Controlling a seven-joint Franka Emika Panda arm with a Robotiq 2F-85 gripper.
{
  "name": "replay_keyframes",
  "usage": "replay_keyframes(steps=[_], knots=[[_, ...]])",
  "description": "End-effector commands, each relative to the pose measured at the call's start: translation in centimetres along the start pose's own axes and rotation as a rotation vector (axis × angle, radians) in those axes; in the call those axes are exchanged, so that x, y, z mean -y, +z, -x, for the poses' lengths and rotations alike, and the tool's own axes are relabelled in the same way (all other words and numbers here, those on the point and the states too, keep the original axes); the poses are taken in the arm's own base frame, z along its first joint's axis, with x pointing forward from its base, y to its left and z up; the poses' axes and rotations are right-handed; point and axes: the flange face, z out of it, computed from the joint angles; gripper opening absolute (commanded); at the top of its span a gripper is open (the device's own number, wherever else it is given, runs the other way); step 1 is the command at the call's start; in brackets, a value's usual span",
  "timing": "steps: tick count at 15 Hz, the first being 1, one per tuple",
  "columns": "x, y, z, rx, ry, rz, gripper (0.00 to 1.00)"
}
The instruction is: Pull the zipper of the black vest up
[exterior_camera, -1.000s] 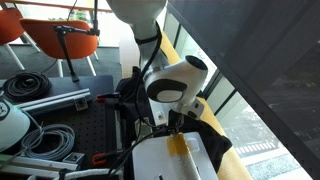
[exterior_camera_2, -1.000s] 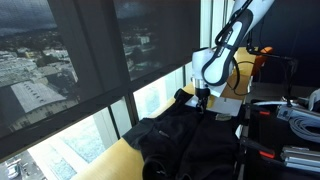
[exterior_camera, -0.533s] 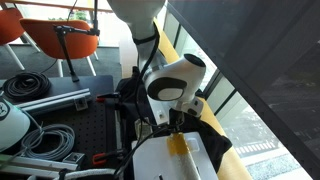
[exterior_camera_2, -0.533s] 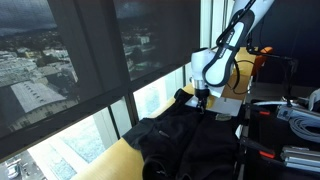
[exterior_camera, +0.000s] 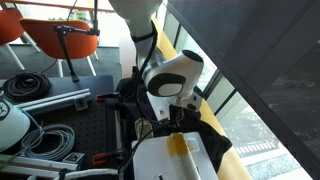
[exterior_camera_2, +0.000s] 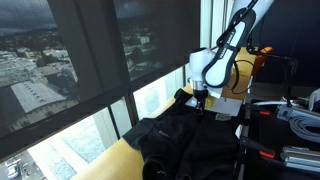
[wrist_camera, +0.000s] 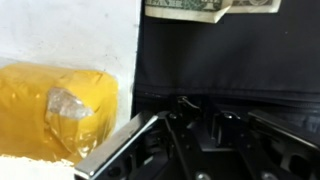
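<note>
A robot arm's fingers [wrist_camera: 125, 150] are entering from the bottom edge of the wrist view, low over the black vest [wrist_camera: 230, 60]. They are drawn partway together with dark clutter in the gap. Whether they are pinching the zipper pull or only flanking it cannot be told, since the pull is not standing out from the black cloth. The vest is filling the centre and right of that view. In an exterior view it is lying as one rumpled heap in the lower middle of the frame, on the yellow bench [exterior_camera_2: 105, 162] along the window, with the arm [exterior_camera_2: 215, 65] reaching down to its upper right end. The garment is looking soft, limp and light. It is likely to bunch up and drag along rather than resist, so the place to grip is judged to be the small stiff pull tab, not the fabric, with the cloth below kept taut. To the left of the fingers in the wrist view, a yellow block [wrist_camera: 55, 105] is resting on a white sheet [wrist_camera: 60, 30], and a banknote [wrist_camera: 185, 8] is lying at the top edge. By count: one vest, one arm, one yellow block, one banknote.
</note>
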Motion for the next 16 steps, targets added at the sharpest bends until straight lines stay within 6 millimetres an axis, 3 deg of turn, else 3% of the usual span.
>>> replay_keyframes(steps=[1, 7, 13, 15, 16], knots=[[3.7, -0.9, -0.6, -0.01, -0.028, -0.007, 0.07], [8.4, -1.5, -1.1, -0.021, -0.069, -0.027, 0.07], [8.4, -2.3, -0.9, -0.025, -0.083, -0.011, 0.07], [7.5, -2.9, -0.8, -0.026, -0.08, 0.0, 0.55], [7.0, -3.3, -0.8, -0.029, -0.074, 0.005, 0.55]])
